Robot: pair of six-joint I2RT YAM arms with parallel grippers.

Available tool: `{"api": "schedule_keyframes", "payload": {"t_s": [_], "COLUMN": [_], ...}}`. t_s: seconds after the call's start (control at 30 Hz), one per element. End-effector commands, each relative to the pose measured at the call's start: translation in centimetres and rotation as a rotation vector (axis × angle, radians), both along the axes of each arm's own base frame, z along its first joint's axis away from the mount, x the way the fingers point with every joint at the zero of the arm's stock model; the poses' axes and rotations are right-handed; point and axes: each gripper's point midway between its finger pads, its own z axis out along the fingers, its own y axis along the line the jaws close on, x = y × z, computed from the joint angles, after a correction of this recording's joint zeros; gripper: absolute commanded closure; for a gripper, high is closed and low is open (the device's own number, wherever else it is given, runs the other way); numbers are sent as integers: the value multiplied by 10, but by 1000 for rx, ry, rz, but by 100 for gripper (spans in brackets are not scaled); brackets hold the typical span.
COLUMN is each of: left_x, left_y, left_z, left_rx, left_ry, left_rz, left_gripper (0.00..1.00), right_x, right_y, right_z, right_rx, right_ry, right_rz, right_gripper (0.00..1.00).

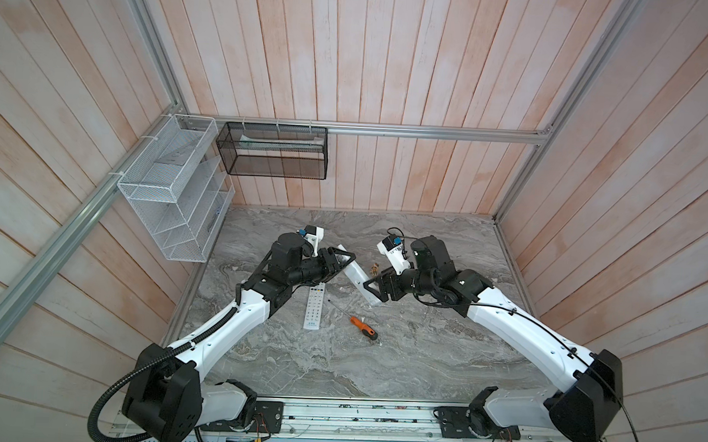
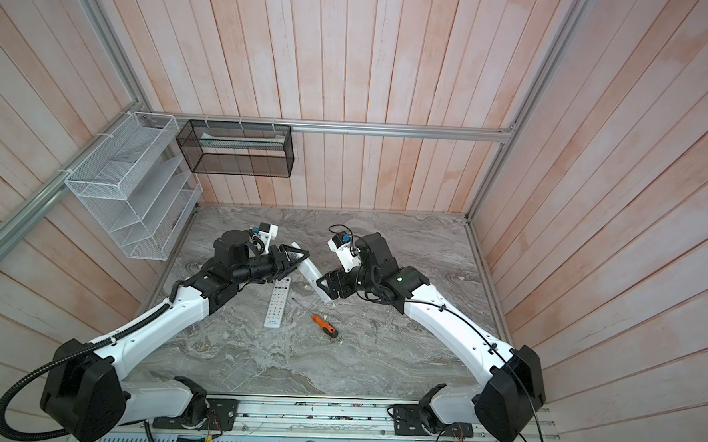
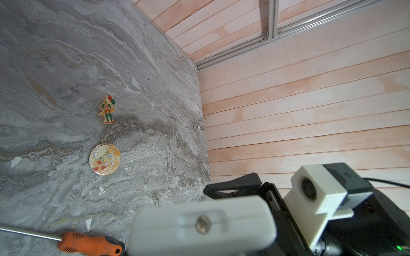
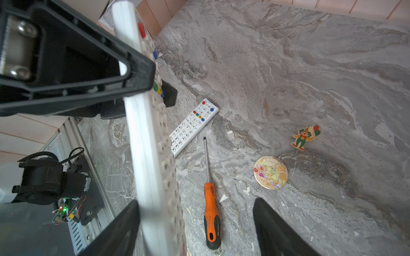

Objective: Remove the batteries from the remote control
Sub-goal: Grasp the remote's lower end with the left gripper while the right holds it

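Note:
A white remote control (image 1: 357,278) (image 2: 311,271) hangs tilted above the table between both arms. My left gripper (image 1: 348,260) is shut on its far end, and one black finger (image 4: 137,73) crosses it near the coloured buttons. The remote's blurred end face (image 3: 202,223) fills the bottom of the left wrist view. My right gripper (image 4: 197,232) (image 1: 371,287) stands open around the near end. The remote (image 4: 155,177) lies against one finger with a wide gap to the other. The batteries are hidden.
A second white remote (image 1: 313,307) (image 4: 193,127) lies buttons up on the marble table. Beside it lies an orange-handled screwdriver (image 1: 363,327) (image 4: 211,212). A clown figure (image 4: 305,137) and a round badge (image 4: 270,172) lie further right. Wire baskets (image 1: 171,187) hang on the left wall.

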Motion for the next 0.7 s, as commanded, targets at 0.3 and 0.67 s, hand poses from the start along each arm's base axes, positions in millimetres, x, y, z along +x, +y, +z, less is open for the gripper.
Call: {"api": "schedule_keyframes", "payload": {"t_s": [0.3, 0.67], "left_x": [-4, -9], "left_y": [1, 5], "left_z": [4, 8], "left_rx": [-23, -11], "left_ry": [-12, -37], "left_rz": [5, -29], "left_gripper": [60, 55], "right_x": [-19, -26], "right_y": [27, 26], "right_z": [-1, 13], "right_rx": [113, 227], "right_ry": [58, 114], "right_rz": [135, 193], "right_gripper": [54, 95]}}
